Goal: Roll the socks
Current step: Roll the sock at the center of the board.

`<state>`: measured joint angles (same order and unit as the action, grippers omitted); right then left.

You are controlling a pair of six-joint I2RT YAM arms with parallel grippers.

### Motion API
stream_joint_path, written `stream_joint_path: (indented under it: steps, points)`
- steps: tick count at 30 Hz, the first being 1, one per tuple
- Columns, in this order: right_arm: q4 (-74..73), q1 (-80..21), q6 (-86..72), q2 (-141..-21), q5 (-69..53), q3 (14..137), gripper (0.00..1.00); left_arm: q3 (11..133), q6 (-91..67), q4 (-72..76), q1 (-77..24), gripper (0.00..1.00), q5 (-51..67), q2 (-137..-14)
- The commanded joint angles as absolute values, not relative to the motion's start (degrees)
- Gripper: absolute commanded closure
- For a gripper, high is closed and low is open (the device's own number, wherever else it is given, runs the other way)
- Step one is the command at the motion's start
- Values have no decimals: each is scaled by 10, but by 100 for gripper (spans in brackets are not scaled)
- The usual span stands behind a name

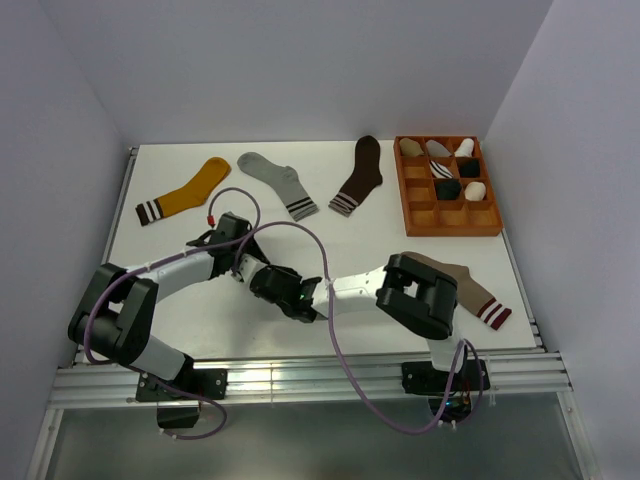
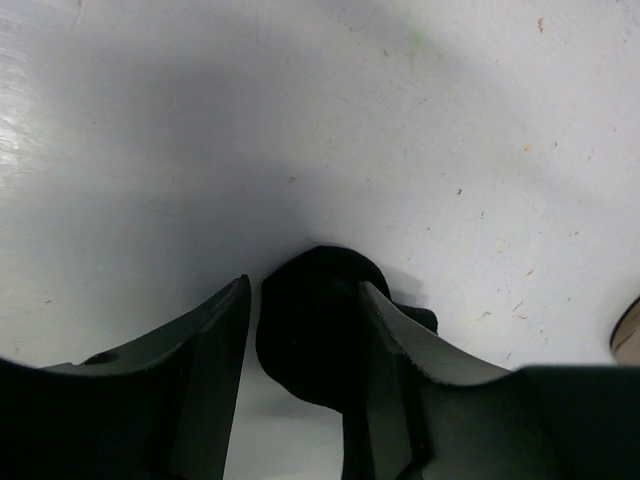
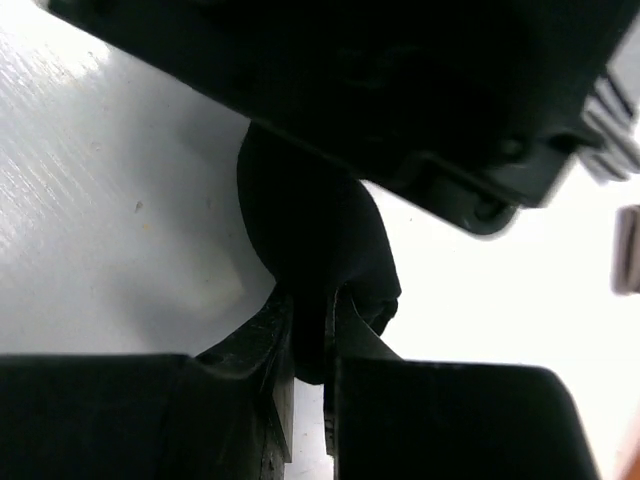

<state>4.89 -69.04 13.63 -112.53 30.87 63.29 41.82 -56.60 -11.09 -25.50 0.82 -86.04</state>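
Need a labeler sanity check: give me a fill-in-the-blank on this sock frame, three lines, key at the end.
1. The right pincer pinches the bunched charcoal-black fabric sock; the left pincer stands ____ around it.
2. The orange-brown wooden compartment tray sits at the far ____ corner of the white table.
3. In the top view, the taupe fabric sock with maroon-and-white cuff is partly hidden by the ____ arm.
Missing words: open; right; right.

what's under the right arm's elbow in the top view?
A taupe sock lies flat there, its maroon-and-white cuff end poking out to the right. The right arm covers part of the foot end, so the sock's full outline cannot be seen.
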Motion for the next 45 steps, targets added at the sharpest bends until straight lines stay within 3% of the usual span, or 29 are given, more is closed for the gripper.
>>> stream_joint_path:
  steps: [1, 10, 23, 29, 33, 45]
  points:
    - [-53, -641, 67, -1143, 147, 631, 100, 436, -549, -166, -268, 47, 3, -844]
    - [-83, -584, 13, -1095, 55, 606, 100, 502, -533, -213, -198, 26, -40, -815]
    - [-91, -505, -46, -1045, -14, 584, 100, 542, -456, -223, -54, 26, -5, -725]
    - [-110, -502, -53, -1073, -49, 612, 100, 412, -527, -128, -97, 26, 83, -664]
    - [-120, -501, -60, -1092, -67, 626, 100, 358, -589, -47, -166, 28, 61, -676]
    - [-131, -490, -70, -1116, -116, 643, 100, 362, -634, 59, -271, 28, 7, -806]
